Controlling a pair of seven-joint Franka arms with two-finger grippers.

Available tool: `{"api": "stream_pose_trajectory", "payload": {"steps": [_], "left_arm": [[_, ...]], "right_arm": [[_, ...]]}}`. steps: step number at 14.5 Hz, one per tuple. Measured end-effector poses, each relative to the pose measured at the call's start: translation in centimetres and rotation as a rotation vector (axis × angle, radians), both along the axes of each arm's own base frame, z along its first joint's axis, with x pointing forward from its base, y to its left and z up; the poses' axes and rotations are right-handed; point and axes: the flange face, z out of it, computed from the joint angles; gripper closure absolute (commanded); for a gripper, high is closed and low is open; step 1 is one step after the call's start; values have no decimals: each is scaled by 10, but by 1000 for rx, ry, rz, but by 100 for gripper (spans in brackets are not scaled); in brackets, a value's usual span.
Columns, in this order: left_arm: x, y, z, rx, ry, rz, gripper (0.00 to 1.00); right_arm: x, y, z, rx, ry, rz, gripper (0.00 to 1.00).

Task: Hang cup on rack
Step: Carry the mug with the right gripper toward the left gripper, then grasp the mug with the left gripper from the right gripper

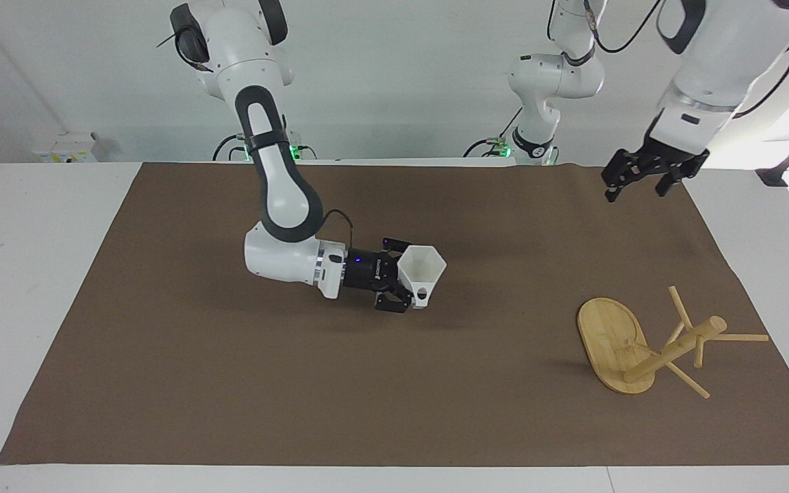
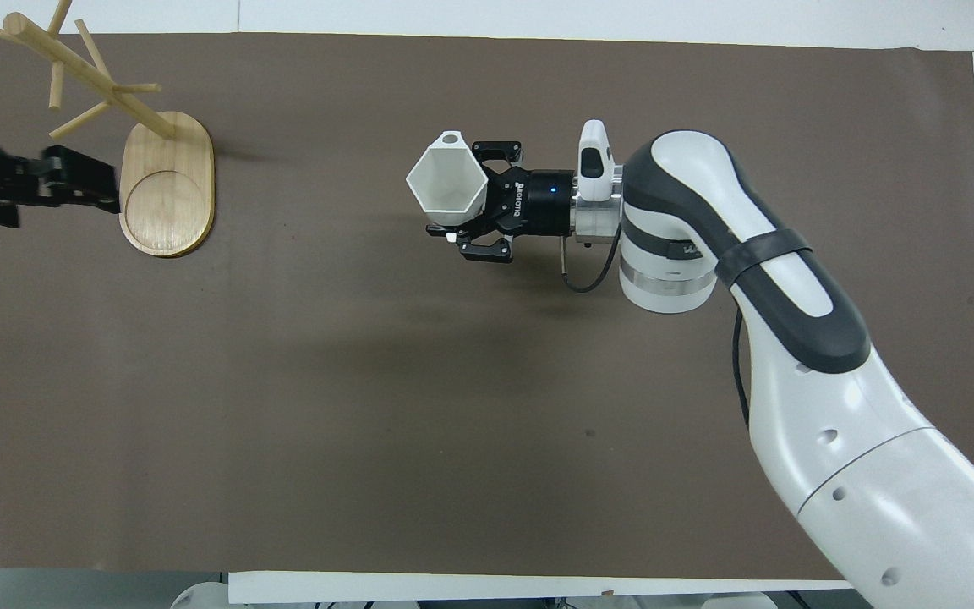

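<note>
The cup (image 1: 423, 268) is white and faceted, and it is held upright in my right gripper (image 1: 405, 279), rim up. The right gripper is shut on the cup and holds it a little above the middle of the brown mat. In the overhead view the cup (image 2: 445, 179) and right gripper (image 2: 466, 199) show the handle hole on the side. The bamboo rack (image 1: 668, 350) stands on its oval base (image 2: 167, 182) toward the left arm's end of the table. My left gripper (image 1: 634, 186) is open and empty in the air, over the mat's edge; in the overhead view the left gripper (image 2: 85, 179) sits beside the rack's base.
The brown mat (image 1: 394, 397) covers most of the white table (image 1: 24, 274). Nothing else lies on it. The right arm's elbow and forearm (image 2: 791, 338) stretch over the mat at the right arm's end.
</note>
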Motion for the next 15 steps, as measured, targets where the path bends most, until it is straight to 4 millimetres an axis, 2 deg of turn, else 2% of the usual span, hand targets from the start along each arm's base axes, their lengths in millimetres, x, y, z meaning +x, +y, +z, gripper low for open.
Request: {"api": "stream_pose_trajectory", "payload": {"steps": [2,3,5,8,12,15], "left_arm": [[-13,-54,-22,-23,-31,58,0],[-17,-74,-31,-36,-47,68,0],[-19,-102,-41,-75,-65,97,0],[-15,-119,-54,-107,-69,135,0],[1,-131,-86,-120,-68,189,0],[2,-149,-105,-131,-64,209,1]], "right_arm": [[-14,30,-1,7,18,-28,73],[-20,42,-1,4,25,-39,73],[-29,56,-3,-14,28,-47,73],[-29,56,-2,-18,26,-53,73],[-27,53,-2,-19,25,-58,73],[-26,53,-2,-19,25,-59,73]]}}
